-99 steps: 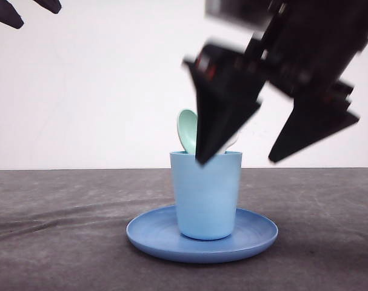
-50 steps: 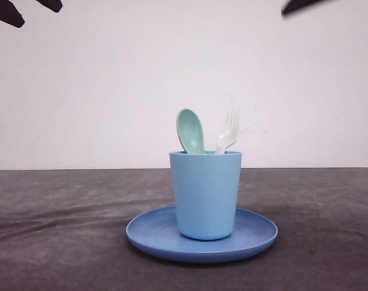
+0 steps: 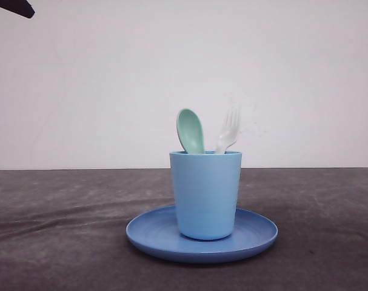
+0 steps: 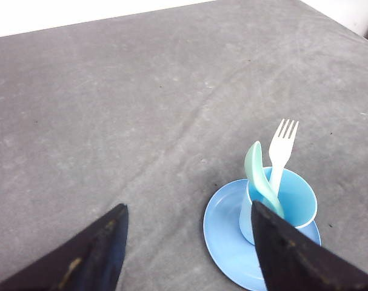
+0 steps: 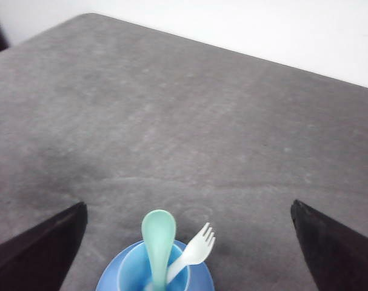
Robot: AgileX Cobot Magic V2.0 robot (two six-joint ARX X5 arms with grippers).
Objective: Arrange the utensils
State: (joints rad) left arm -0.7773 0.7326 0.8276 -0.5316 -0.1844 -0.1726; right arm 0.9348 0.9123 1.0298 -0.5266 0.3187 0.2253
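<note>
Both sets of fingers, left point(image 4: 190, 254) and right point(image 5: 190, 254), spread wide, grasping nothing. Spoon point(image 3: 190, 131) and fork point(image 3: 228, 131) stand in the cup point(image 3: 205, 195) on the plate point(image 3: 256, 233).

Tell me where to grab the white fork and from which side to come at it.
Grip the white fork at its neck just below the tines, coming from above. It stands in the light blue cup, handle hidden inside, tilted away from the mint-green spoon, so only that top part is free.
</note>
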